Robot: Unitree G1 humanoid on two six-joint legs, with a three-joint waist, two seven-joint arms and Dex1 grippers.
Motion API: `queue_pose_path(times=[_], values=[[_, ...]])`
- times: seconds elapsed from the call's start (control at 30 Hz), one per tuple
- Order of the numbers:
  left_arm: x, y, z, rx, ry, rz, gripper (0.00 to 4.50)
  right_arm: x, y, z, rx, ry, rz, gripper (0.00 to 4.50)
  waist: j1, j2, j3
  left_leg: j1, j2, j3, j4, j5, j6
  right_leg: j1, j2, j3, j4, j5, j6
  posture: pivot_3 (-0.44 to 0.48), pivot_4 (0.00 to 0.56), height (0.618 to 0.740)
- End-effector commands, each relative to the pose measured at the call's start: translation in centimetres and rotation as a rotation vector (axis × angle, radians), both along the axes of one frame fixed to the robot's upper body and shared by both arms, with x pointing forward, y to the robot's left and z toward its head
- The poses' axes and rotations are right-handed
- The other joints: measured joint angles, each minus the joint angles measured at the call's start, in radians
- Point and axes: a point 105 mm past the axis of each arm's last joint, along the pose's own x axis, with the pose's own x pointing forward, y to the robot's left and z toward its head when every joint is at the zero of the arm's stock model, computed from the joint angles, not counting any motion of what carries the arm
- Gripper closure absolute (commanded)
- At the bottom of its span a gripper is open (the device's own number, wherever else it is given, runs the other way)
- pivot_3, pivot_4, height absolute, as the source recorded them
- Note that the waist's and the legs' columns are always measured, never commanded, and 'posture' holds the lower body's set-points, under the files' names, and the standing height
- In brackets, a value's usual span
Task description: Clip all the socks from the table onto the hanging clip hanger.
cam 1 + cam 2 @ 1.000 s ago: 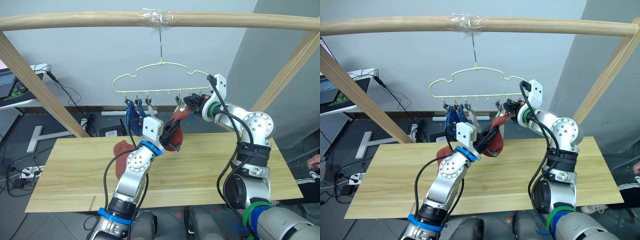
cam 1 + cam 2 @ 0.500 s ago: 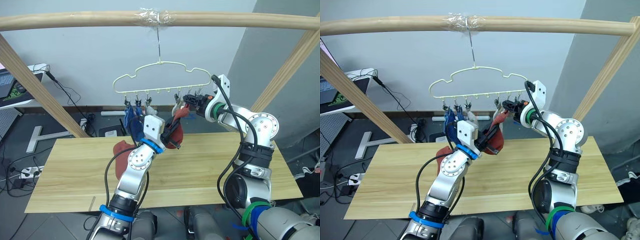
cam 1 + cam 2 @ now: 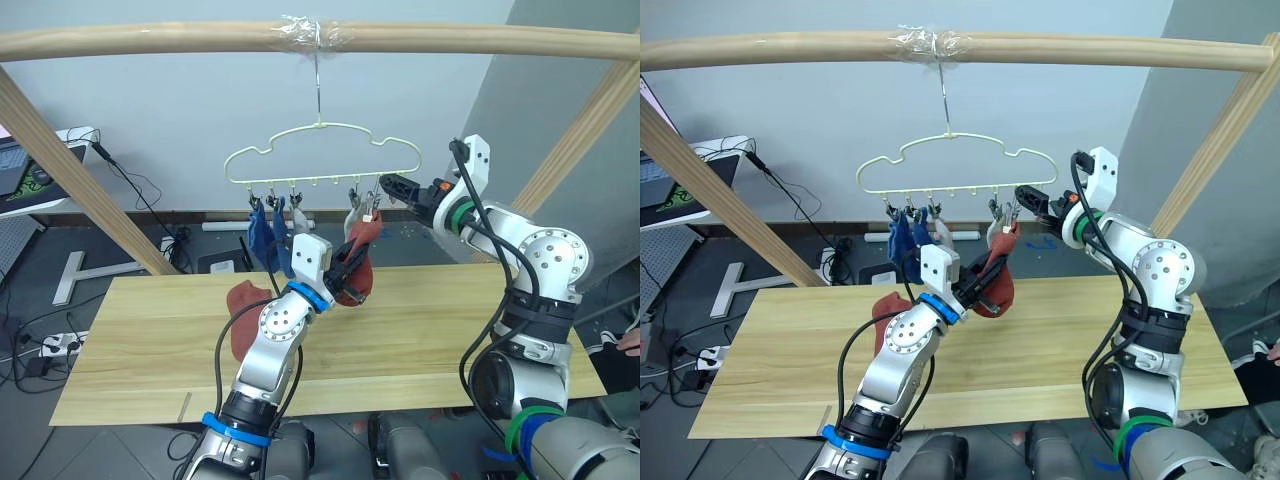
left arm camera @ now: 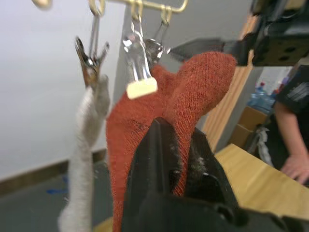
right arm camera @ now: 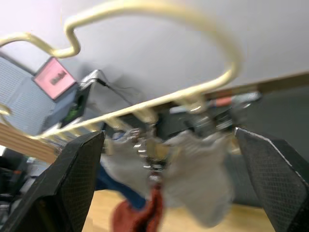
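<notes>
My left fingers (image 4: 176, 159): clamped together on a rust-red sock (image 3: 358, 272), held up above the surface (image 3: 420, 330) just under the clip hanger (image 3: 322, 155). The sock's upper edge sits in a metal clip (image 4: 140, 72) with a pale tab, toward the hanger's right end.

My right fingers (image 3: 388, 185): spread wide apart, holding nothing, raised at the right end of the hanger, close to the clips but not on the sock. A second ago they were closed in against the sock's top and the clip; now they have drawn back to the right and my right arm has swung outward.

Rust-red sock, second (image 3: 242, 305): lying on the surface behind my left arm.

Blue socks (image 3: 266, 232): two, hanging from clips at the hanger's left end, same place as before.

Grey socks (image 4: 84, 159): one hanging beside the red one from a neighbouring clip, the other next to the blue socks.

Hanger: hooked by its wire onto the wooden pole (image 3: 150, 40) where clear tape (image 3: 316, 32) wraps it.

A person (image 4: 294, 125) in dark clothing sits off to the right of the surface.
</notes>
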Motion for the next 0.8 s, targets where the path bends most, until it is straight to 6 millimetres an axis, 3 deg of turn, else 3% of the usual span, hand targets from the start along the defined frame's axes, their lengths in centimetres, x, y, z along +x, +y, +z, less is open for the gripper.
queue_pose_path(times=[0.03, 0.3, 0.37, 0.53, 0.57, 0.67, 0.8], values=[[-0.5, -0.7, 1.0, -0.033, -0.009, -0.047, 2.88, -0.1, -0.2, 1.7, -0.025, -0.112, -0.024, 0.00, -0.002, 0.000, 0.000, 0.000, 0.000, 0.000, 0.000, 0.000, 0.000, 0.000, 0.000, 0.000, 0.000, 0.000, 0.000, -0.046, 0.170, 0.740], [-0.2, 0.1, 0.6, -0.006, 0.008, -0.032, 0.47, -0.2, -0.6, 1.6, -0.109, -0.199, -0.048, 0.00, -0.009, 0.000, 0.000, 0.002, 0.001, 0.004, 0.000, 0.000, 0.000, 0.000, 0.001, 0.001, 0.001, -0.001, 0.001, -0.046, 0.170, 0.740], [0.0, 1.1, 0.8, 0.005, -0.007, -0.005, 0.04, -0.2, -0.8, 1.3, -0.166, -0.251, -0.075, 0.00, -0.008, 0.000, 0.000, 0.002, 0.001, 0.004, 0.000, 0.000, 0.000, 0.000, 0.001, 0.001, 0.001, -0.001, 0.001, -0.042, 0.175, 0.740], [-0.1, 3.3, 1.0, 0.066, -0.035, 0.010, 0.04, -0.8, -0.7, 0.1, -0.334, -0.383, -0.114, 0.00, -0.008, 0.000, 0.000, 0.002, 0.001, 0.004, 0.000, 0.000, 0.000, -0.001, 0.001, 0.002, 0.001, -0.001, 0.001, -0.027, 0.180, 0.740], [-0.2, 3.9, 1.0, 0.080, -0.041, 0.011, 0.01, -1.0, -0.4, -0.2, -0.375, -0.417, -0.109, 0.18, -0.007, 0.000, 0.000, 0.002, 0.001, 0.003, 0.000, 0.000, 0.000, -0.001, 0.001, 0.001, 0.001, -0.001, 0.002, -0.027, 0.180, 0.740], [-0.2, 4.9, 1.5, 0.083, -0.049, 0.016, 0.00, -1.2, 0.1, -0.7, -0.425, -0.467, -0.108, 0.88, -0.011, 0.000, 0.000, 0.003, 0.002, 0.005, 0.000, 0.000, 0.000, -0.001, 0.001, 0.002, 0.001, -0.001, 0.002, -0.027, 0.180, 0.740], [-0.2, 5.9, 2.2, 0.090, -0.061, 0.021, 0.00, -1.0, 0.0, -0.9, -0.416, -0.470, -0.145, 2.34, -0.005, 0.000, 0.000, 0.003, 0.001, 0.005, 0.001, 0.000, 0.000, 0.000, 0.001, 0.002, 0.001, -0.002, 0.005, -0.019, 0.181, 0.740]])
